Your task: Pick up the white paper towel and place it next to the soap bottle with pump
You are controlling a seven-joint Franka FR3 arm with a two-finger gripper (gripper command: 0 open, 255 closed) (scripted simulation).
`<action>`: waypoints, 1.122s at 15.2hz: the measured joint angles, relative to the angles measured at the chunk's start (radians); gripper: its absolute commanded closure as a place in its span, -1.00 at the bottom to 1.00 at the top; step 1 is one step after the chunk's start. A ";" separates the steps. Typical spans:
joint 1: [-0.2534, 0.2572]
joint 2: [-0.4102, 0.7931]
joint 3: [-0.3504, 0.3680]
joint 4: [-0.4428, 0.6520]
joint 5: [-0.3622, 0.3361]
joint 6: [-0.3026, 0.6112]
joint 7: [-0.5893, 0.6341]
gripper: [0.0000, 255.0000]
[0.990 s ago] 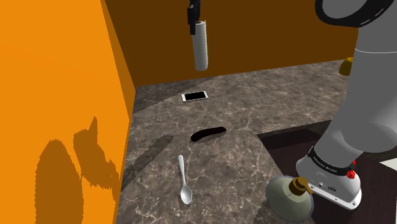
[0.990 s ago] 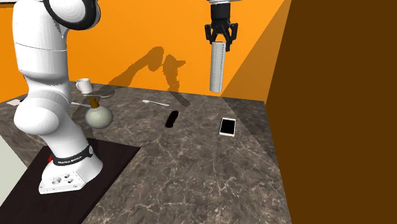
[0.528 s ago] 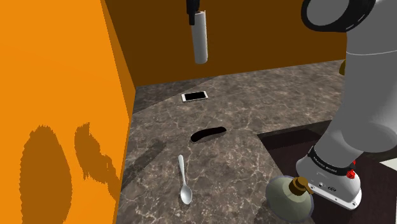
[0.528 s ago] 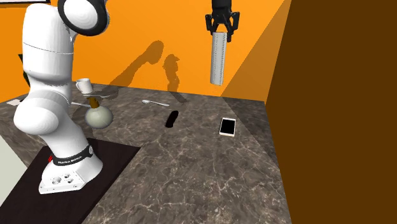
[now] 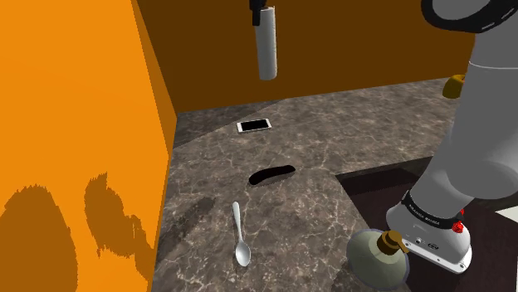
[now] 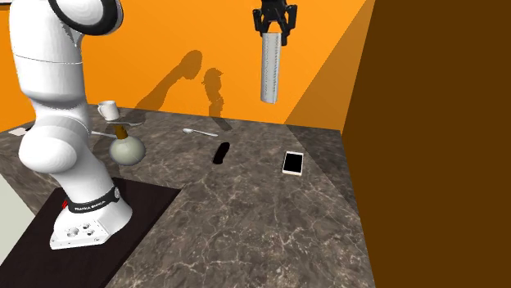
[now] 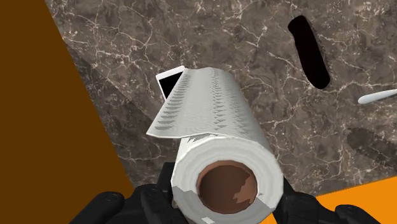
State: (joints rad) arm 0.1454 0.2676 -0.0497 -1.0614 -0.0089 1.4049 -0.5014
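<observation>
I have the white paper towel roll (image 6: 270, 69) clamped between the black fingers of the gripper (image 6: 273, 29), which grip it at its top end. The wrist view looks down over the cardboard core, with the jaws pressed against the roll on both sides. The roll hangs upright, its long axis vertical, high above the marble counter (image 5: 332, 141).

Everything turns on where it hangs from the soap bottle with pump (image 5: 380, 255). The bottle stands against the arm's stand, and the roll is well apart from it, out toward the brown wall. Its lower end sits roughly over the white phone (image 5: 254, 125). The black oblong thing (image 5: 271, 174) lies between the phone and the bottle, and the spoon (image 5: 239, 236) lies off to the orange wall side of the bottle.

I judge the carry must come back toward the stand and then descend, setting the roll down on its end just beside the bottle without knocking the pump
</observation>
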 measured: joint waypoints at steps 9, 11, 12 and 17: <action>0.054 -0.410 0.043 -0.505 -0.020 0.093 0.093 1.00; 0.064 -0.493 0.056 -0.613 -0.020 0.117 0.116 1.00; 0.067 -0.536 0.062 -0.655 -0.018 0.116 0.125 1.00; 0.087 -0.709 0.097 -0.816 -0.006 0.103 0.177 1.00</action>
State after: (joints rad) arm 0.2322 -0.4411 0.0472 -1.8772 -0.0145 1.5077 -0.3242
